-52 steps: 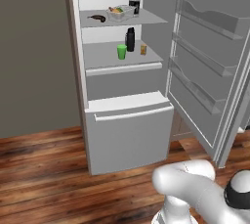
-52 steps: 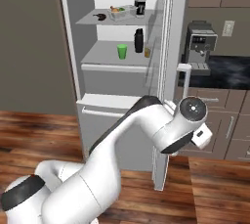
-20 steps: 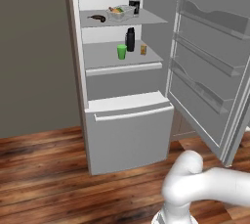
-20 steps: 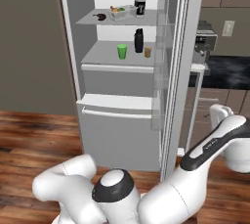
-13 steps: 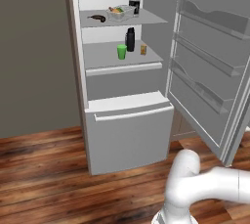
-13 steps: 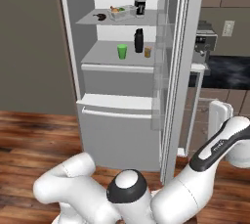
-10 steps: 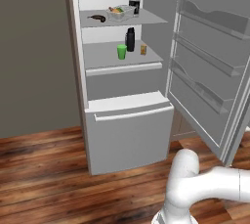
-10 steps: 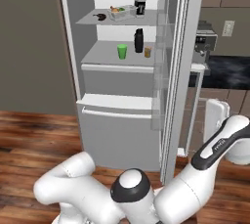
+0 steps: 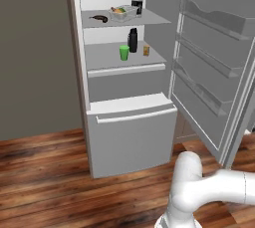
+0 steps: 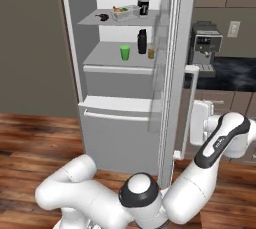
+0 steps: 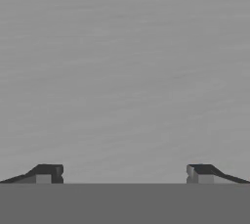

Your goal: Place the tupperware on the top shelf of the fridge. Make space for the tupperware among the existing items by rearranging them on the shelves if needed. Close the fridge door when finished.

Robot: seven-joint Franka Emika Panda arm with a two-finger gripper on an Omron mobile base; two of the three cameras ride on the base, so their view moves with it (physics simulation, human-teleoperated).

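The fridge [image 9: 129,127] stands open. On its top shelf [image 9: 149,20] sits the tupperware [image 9: 122,13] [image 10: 125,13], between a dark banana [image 9: 99,18] and a clear-necked dark bottle [image 9: 137,4]. On the shelf below stand a black bottle [image 9: 132,40], a green cup [image 9: 124,53] and a small orange jar [image 9: 146,50]. The fridge door [image 9: 214,67] [image 10: 172,48] is swung wide. My gripper [image 10: 195,123] is at the door's outer side, beside its long handle [image 10: 188,108]. In the hand view the gripper [image 11: 124,174] is open, facing a flat grey surface [image 11: 125,71] up close with nothing between the fingertips.
A lower drawer front [image 9: 132,137] closes the fridge's bottom part. A dark counter with a coffee machine [image 10: 206,40] lies behind the door on the right. The floor is wood planks [image 9: 45,182]. My arm bends around the door's free edge.
The arm has reached a little further along the outside of the door and the hand has shifted slightly by the handle. Nothing inside the fridge has moved, but the door has swung slightly toward closed.
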